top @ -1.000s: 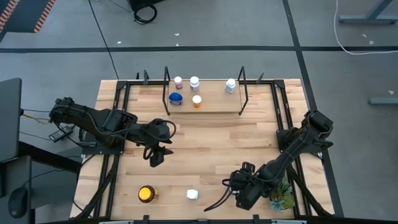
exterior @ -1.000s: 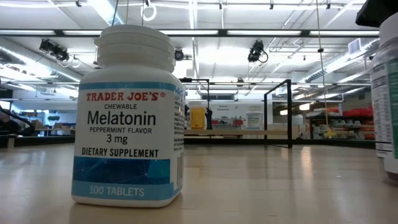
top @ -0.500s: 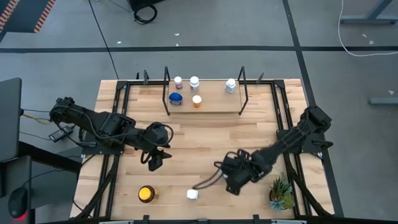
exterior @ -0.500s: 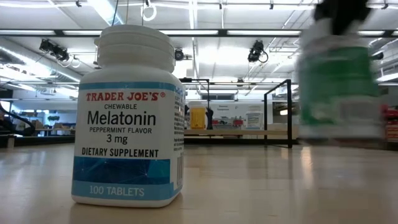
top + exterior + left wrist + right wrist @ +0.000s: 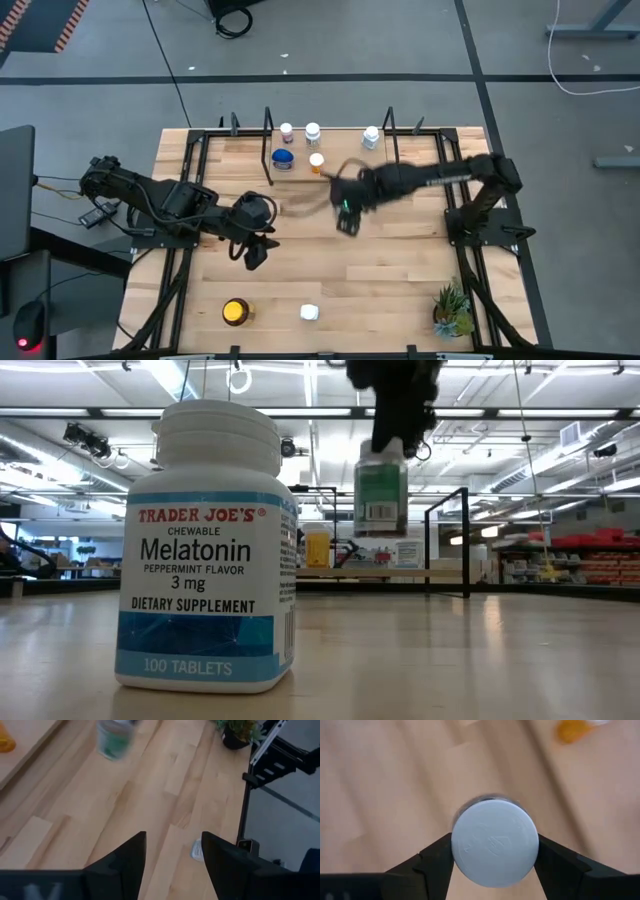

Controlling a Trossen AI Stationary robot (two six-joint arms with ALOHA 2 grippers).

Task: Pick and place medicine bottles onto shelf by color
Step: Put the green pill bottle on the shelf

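I am looking down on the wooden worktop [image 5: 330,250], and across its far edge the shelf [image 5: 345,165] is sitting between its thin black uprights. On the shelf board I am counting five medicine bottles: a blue-lidded bottle [image 5: 284,158], a small orange bottle [image 5: 317,162], and three white-capped ones standing behind them along the back, two close together at the left and one apart at the right.

My right arm is stretching in from the right side toward the middle of the worktop, just in front of the shelf. Its right hand [image 5: 347,208] is clamped on a green-labelled bottle [image 5: 381,497], fingers pressing on either side of the bottle's white cap [image 5: 495,843], and in the low view the bottle is hanging clear above the wood.

My left arm is reaching in from the left, and the left hand [image 5: 253,250] is hovering over the left-centre of the worktop with its fingers [image 5: 122,865] spread apart and nothing between them.

Near the front edge an amber-yellow bottle [image 5: 236,312] is standing, and to its right a white-capped melatonin bottle [image 5: 309,312] is standing upright. A small potted plant [image 5: 452,308] is sitting in the front right corner.
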